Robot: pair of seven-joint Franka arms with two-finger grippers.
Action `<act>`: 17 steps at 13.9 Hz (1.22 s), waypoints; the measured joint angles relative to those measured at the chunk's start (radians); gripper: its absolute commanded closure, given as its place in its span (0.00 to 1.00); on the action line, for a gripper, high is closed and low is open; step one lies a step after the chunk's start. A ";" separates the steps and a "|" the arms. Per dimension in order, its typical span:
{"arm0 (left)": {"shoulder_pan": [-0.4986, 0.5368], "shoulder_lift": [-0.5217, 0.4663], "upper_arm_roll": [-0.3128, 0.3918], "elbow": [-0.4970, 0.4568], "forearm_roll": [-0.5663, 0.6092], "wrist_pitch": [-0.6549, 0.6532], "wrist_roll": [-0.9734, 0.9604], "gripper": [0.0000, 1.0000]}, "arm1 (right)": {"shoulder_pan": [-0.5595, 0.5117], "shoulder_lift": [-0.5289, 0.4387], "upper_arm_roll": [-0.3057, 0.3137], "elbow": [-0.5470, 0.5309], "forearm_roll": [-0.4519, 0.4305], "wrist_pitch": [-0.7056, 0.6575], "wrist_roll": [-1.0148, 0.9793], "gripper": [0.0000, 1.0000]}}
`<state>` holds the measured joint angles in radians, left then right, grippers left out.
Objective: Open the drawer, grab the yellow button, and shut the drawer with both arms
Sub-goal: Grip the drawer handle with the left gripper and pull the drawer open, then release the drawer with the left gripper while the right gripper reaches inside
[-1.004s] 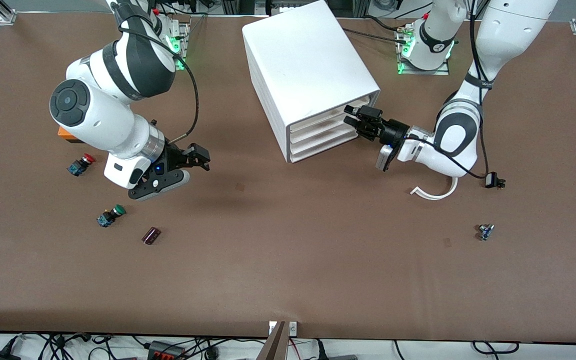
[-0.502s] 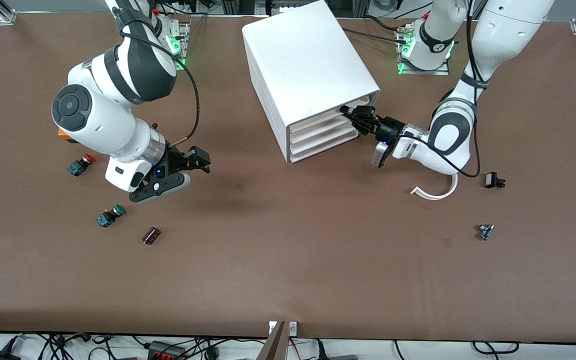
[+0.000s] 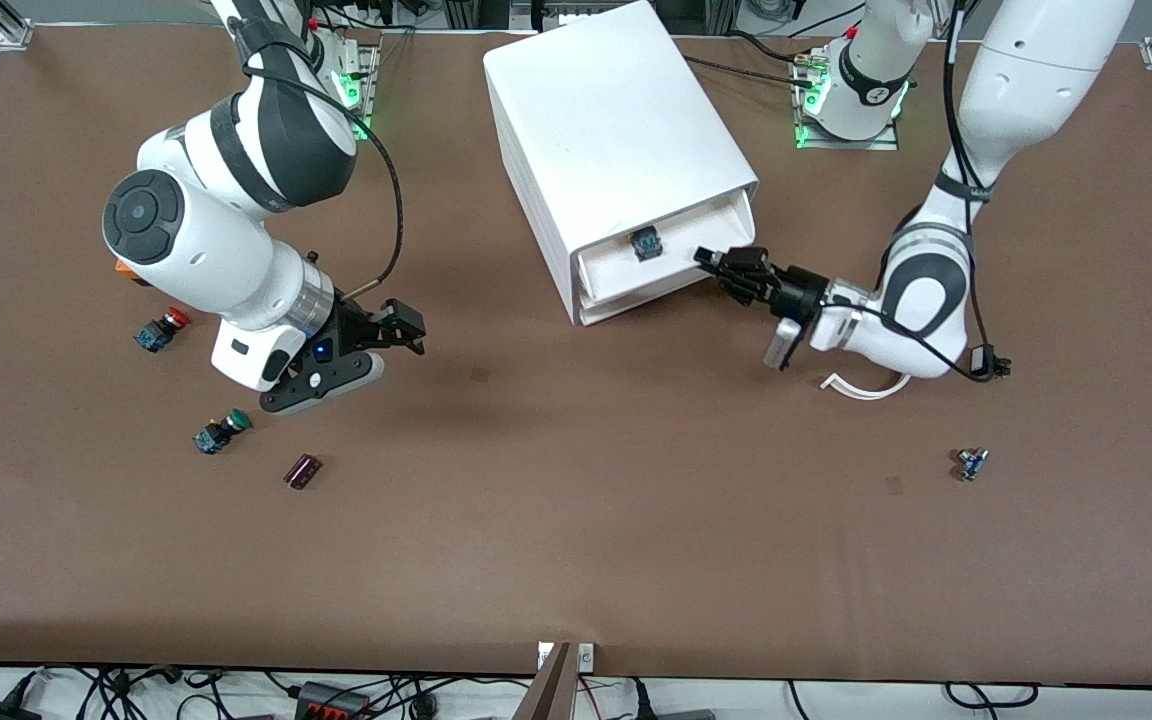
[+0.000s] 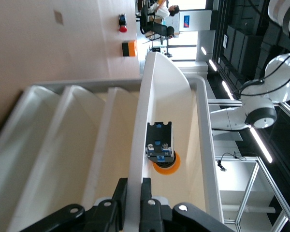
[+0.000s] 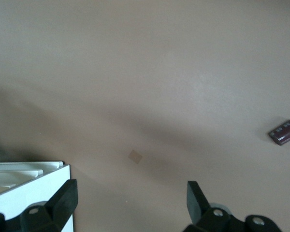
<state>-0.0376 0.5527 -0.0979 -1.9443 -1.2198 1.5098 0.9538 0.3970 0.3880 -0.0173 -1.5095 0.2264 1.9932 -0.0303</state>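
The top drawer (image 3: 698, 232) of the white cabinet (image 3: 606, 110) stands partly pulled out. Inside it lies the button (image 3: 646, 243), dark-bodied, its orange-yellow cap (image 4: 165, 164) showing in the left wrist view. My left gripper (image 3: 711, 262) is shut on the drawer's thin front wall (image 4: 135, 140), one finger on each side of it, at the corner toward the left arm's end. My right gripper (image 3: 401, 326) hangs open over bare table toward the right arm's end, with nothing between its fingers (image 5: 63, 195). The cabinet's corner (image 5: 31, 180) shows in the right wrist view.
Toward the right arm's end lie a red-capped button (image 3: 161, 328), a green-capped button (image 3: 221, 430), a dark maroon block (image 3: 302, 470) and an orange block (image 3: 126, 268) half under the arm. Near the left arm lie a white curved strip (image 3: 866, 388) and two small parts (image 3: 971, 463).
My left gripper closed on the top drawer's front wall and drew the drawer out, which brought the button into view. The right arm barely shifted.
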 measured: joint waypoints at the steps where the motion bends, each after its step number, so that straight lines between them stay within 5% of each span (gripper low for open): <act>1: 0.010 0.025 0.000 0.044 0.014 -0.007 -0.018 0.92 | 0.006 0.013 0.001 0.017 0.000 0.001 0.000 0.00; 3: 0.026 0.064 0.000 0.123 0.048 -0.019 -0.051 0.81 | 0.021 0.038 0.002 0.051 0.000 0.003 0.000 0.00; 4: 0.032 0.078 0.000 0.155 0.062 -0.021 -0.071 0.54 | 0.032 0.049 0.003 0.068 0.000 0.004 0.000 0.00; 5: 0.036 0.086 0.000 0.175 0.072 -0.021 -0.106 0.01 | 0.045 0.060 0.003 0.086 0.000 0.004 0.000 0.00; 11: 0.053 0.070 0.023 0.237 0.176 -0.021 -0.248 0.00 | 0.128 0.119 0.005 0.202 0.025 0.042 0.073 0.00; 17: 0.085 -0.089 0.029 0.440 0.570 -0.142 -0.625 0.00 | 0.296 0.153 0.004 0.278 -0.073 0.089 0.296 0.00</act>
<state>0.0475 0.4636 -0.0691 -1.5042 -0.6502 1.3682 0.3292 0.6930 0.5411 -0.0134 -1.2311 0.1538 2.0823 0.2658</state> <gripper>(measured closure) 0.000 0.000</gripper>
